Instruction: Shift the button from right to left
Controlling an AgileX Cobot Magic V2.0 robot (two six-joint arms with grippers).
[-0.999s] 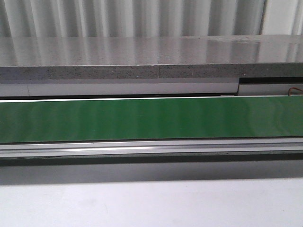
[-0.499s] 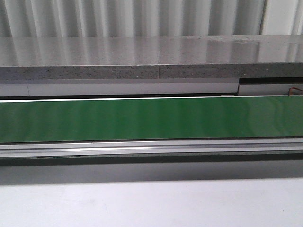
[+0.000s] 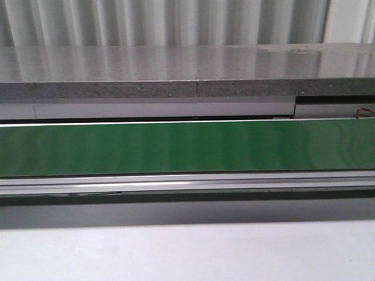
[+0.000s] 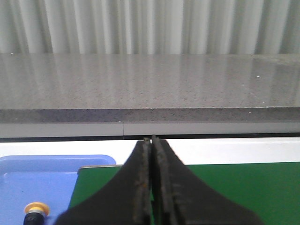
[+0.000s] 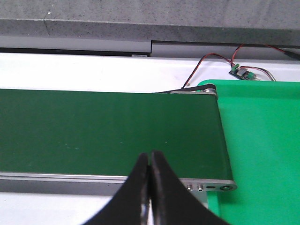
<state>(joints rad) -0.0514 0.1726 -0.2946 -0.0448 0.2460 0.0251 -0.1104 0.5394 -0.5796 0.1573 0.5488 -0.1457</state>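
The button, orange-yellow cap up, sits in a blue tray beside the green belt, cut off by the frame edge; it lies at eight o'clock from the left gripper, fingers pressed together; the right gripper, likewise closed, hangs over the belt's end by a green bin.

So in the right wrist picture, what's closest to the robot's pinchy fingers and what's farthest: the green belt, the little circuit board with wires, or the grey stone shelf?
From the right gripper:
1. The green belt, right beneath the fingertips.
2. The little circuit board, past the belt's roller end, beside the green tray.
3. The grey stone shelf, farthest back, behind the white ledge.
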